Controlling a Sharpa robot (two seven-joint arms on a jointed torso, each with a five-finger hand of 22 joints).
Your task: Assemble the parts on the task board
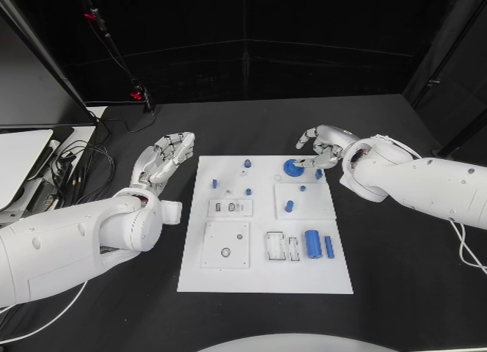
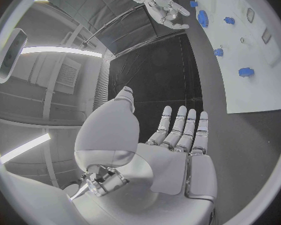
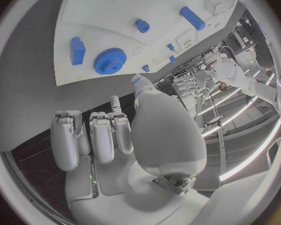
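Observation:
The white task board [image 1: 265, 279] lies mid-table. At its far right edge sits a blue gear [image 1: 293, 168] [image 3: 110, 61] with a small blue block [image 1: 319, 174] [image 3: 77, 50] beside it. Small blue pegs [image 1: 248, 192] stand further left, and blue cylinders [image 1: 312, 243] lie to the right of the empty near right recesses. My right hand [image 1: 320, 147] [image 3: 97, 135] hovers just beyond the gear with loosely bent fingers and holds nothing. My left hand [image 1: 164, 158] [image 2: 178, 145] is off the board's far left corner, fingers straight and apart, with nothing in it.
A white device [image 1: 16, 165] and a tangle of black cables [image 1: 80, 165] sit at the table's left edge. Bare black table [image 1: 413, 279] surrounds the board on the right and near sides.

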